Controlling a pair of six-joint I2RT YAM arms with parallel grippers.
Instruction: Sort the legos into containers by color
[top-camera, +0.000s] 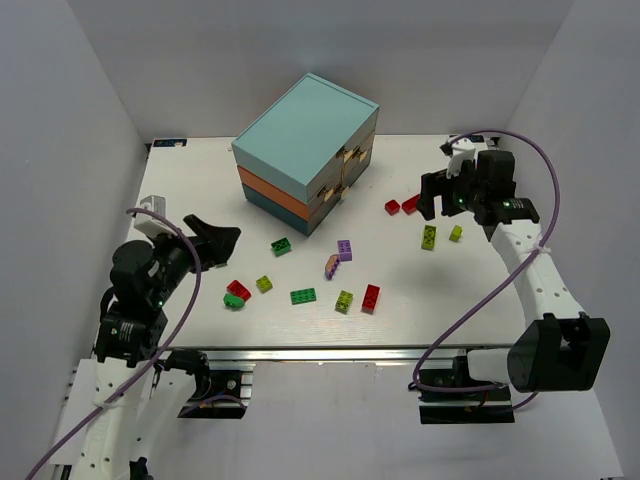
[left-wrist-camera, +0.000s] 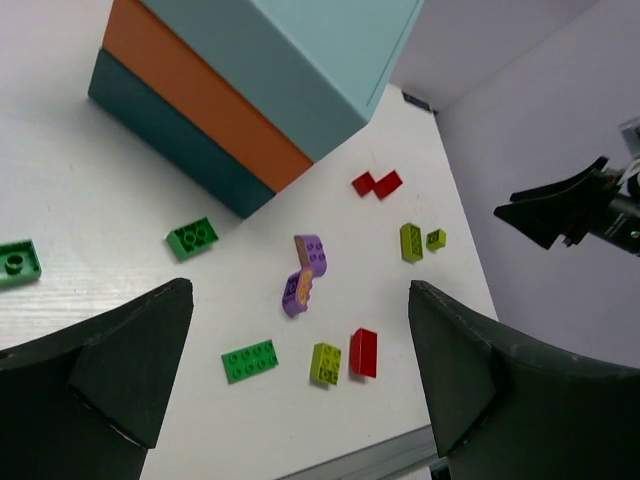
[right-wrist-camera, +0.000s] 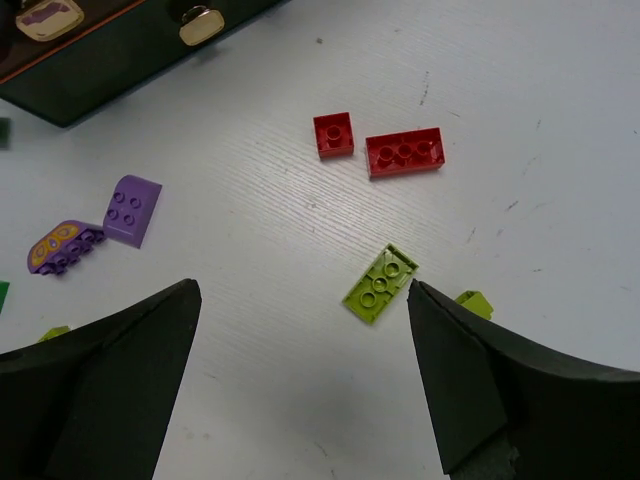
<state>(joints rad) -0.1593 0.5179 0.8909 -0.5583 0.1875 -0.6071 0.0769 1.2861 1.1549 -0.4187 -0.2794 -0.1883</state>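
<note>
Bricks (top-camera: 303, 295) — small studded plastic ones in red, green, yellow-green and purple — lie loose on the white tabletop (top-camera: 190, 180). All of them are outside the boxy three-layer chest (top-camera: 305, 140) at the far middle, which is light teal on top, orange in the middle and dark teal below.

From above, you can see the left fingers (top-camera: 225, 236) over the near left of the tabletop, spread wide and holding nothing, near a touching red and green pair (top-camera: 237, 293). The right fingers (top-camera: 430, 200) hang at the far right, likewise parted and empty, just beside two red bricks (top-camera: 400, 205).

In your left wrist view the black fingers (left-wrist-camera: 130, 350) frame a wide gap. Beyond it, a purple brick (left-wrist-camera: 312, 252) touches a curved purple piece with an orange print (left-wrist-camera: 298, 290). Nearer lie a green plate (left-wrist-camera: 250, 360), a yellow-green brick (left-wrist-camera: 326, 363) and a red one (left-wrist-camera: 363, 352). The chest (left-wrist-camera: 230, 90) fills the upper left.

In your right wrist view the fingers (right-wrist-camera: 110, 380) are just as far apart — nothing between them. Ahead sit a small red square brick (right-wrist-camera: 333, 135) and a longer red brick (right-wrist-camera: 404, 153), close but not touching. A yellow-green plate (right-wrist-camera: 380, 283) lies nearer, and the chest's dark drawer front with pale knobs (right-wrist-camera: 200, 22) shows at the top left.
</note>
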